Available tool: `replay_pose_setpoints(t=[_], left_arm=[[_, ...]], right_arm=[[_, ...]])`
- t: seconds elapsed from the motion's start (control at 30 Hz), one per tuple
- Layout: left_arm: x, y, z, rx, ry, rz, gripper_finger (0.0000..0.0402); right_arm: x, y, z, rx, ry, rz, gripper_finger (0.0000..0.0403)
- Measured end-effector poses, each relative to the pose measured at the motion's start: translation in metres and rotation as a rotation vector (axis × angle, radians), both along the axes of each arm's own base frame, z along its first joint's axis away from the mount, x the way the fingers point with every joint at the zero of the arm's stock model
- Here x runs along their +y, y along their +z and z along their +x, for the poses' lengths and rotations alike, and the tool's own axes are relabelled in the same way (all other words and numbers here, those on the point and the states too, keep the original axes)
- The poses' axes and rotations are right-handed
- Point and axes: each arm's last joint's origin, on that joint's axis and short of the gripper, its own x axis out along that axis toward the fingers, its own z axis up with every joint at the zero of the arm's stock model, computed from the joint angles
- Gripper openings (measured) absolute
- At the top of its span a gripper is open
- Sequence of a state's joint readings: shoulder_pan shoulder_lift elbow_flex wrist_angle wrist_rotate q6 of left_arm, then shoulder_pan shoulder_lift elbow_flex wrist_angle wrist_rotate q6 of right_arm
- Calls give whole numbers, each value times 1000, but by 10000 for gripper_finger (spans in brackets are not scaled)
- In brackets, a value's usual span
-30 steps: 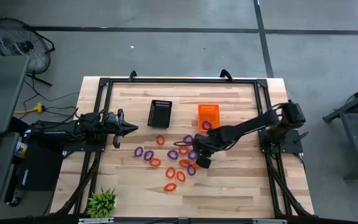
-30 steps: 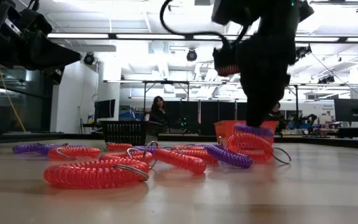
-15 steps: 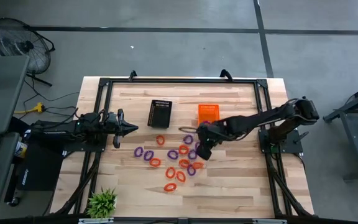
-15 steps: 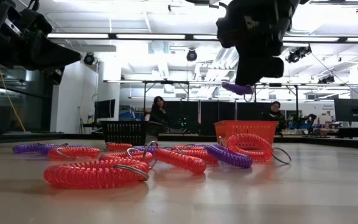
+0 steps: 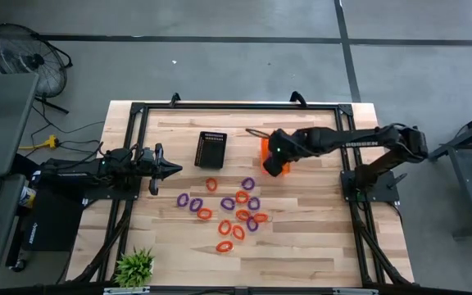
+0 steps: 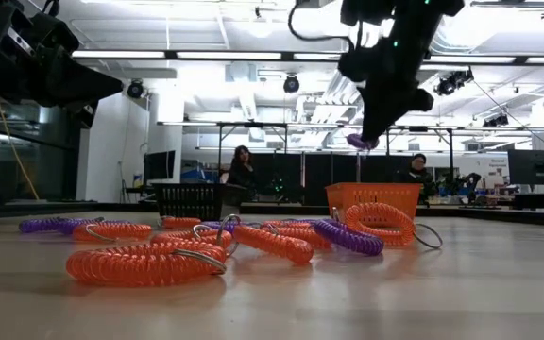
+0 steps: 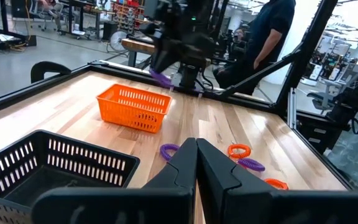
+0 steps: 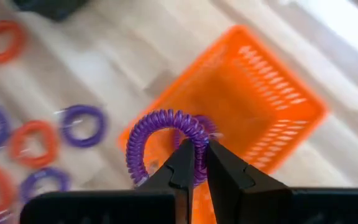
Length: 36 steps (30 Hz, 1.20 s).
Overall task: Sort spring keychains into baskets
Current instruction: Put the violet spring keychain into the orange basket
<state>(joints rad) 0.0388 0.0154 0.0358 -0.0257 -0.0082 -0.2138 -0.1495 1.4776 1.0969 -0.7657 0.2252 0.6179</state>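
Observation:
My right gripper (image 5: 275, 164) hangs over the near end of the orange basket (image 5: 265, 147), shut on a purple spring keychain (image 8: 160, 134); the low view shows that keychain (image 6: 360, 142) high above the table. The black basket (image 5: 211, 149) stands to the left of the orange one. Several orange-red and purple keychains (image 5: 236, 213) lie flat on the wood nearer the front. My left gripper (image 5: 174, 170) waits shut at the table's left side, pointing level toward the baskets. My right gripper pinches one side of the purple coil loop (image 8: 197, 149) between its two fingertips. The fingers come steeply from above. The loop is lifted clear and stands out in front of the fingers, above the orange basket (image 8: 260, 106).
A dark metal frame (image 5: 236, 106) runs round the table's far edge and sides. A small potted plant (image 5: 135, 266) stands at the near left corner. Bare wood lies right of the keychains. People show in the room beyond the table in the low view.
My right gripper has risen from the pile of keychains with the purple one, lifting it clear of the table. It has swung toward the far edge until it is over the orange basket, rolling as it went. The other keychains lie as before.

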Motion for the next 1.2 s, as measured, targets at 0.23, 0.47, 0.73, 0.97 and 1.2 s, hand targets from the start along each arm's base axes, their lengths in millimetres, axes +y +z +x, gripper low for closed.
replay_pose_setpoints(t=[0.23, 0.47, 0.73, 0.97, 1.2], left_arm=[[0, 0, 0, 0, 0, 0, 1], [0, 0, 0, 0, 0, 0, 1], [0, 0, 0, 0, 0, 0, 1], [0, 0, 0, 0, 0, 0, 1], [0, 0, 0, 0, 0, 0, 1]], right_arm=[[-22, -8, -1, 67, 15, -36, 33], [-35, -21, -1, 161, 122, -29, 33], [-50, -33, 0, 227, 229, -28, 38], [-55, -47, 7, 221, 249, 39, 39], [-56, -52, 9, 233, 251, 43, 51]])
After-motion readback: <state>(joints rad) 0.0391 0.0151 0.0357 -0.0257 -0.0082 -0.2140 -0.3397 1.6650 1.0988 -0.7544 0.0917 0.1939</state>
